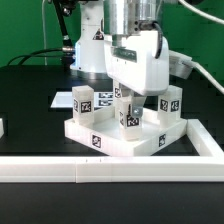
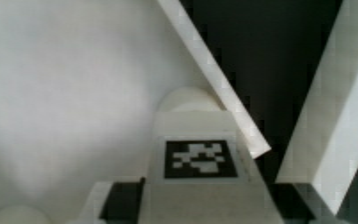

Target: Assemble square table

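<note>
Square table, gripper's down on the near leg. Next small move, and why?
Probably keep twisting that leg into its socket. The gripper is closed around it, the leg stands upright in the tabletop, and three other legs already stand in their corners. The wrist view shows its tag between the fingers. Whether it is fully seated, I cannot tell.

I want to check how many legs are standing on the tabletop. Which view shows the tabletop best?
The exterior view: the whole tabletop shows, tilted, legs upright on it. The wrist view shows mostly the held leg and white edges near it.
</note>
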`<action>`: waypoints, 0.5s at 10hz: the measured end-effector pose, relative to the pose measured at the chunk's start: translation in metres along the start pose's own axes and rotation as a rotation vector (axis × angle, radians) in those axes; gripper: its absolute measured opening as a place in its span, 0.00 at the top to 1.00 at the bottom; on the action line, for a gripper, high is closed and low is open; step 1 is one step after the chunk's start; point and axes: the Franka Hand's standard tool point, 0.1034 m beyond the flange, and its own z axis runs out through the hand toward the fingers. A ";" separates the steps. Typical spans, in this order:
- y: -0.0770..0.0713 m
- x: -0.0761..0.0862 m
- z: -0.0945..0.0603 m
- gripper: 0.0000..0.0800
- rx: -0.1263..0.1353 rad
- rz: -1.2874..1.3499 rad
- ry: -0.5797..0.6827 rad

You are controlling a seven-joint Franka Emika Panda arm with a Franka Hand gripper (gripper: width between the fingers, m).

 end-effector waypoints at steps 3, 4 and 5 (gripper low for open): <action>0.000 -0.001 0.000 0.37 0.000 -0.050 0.000; -0.001 -0.001 -0.001 0.37 0.001 -0.109 0.000; -0.001 -0.004 0.000 0.22 0.000 -0.238 0.001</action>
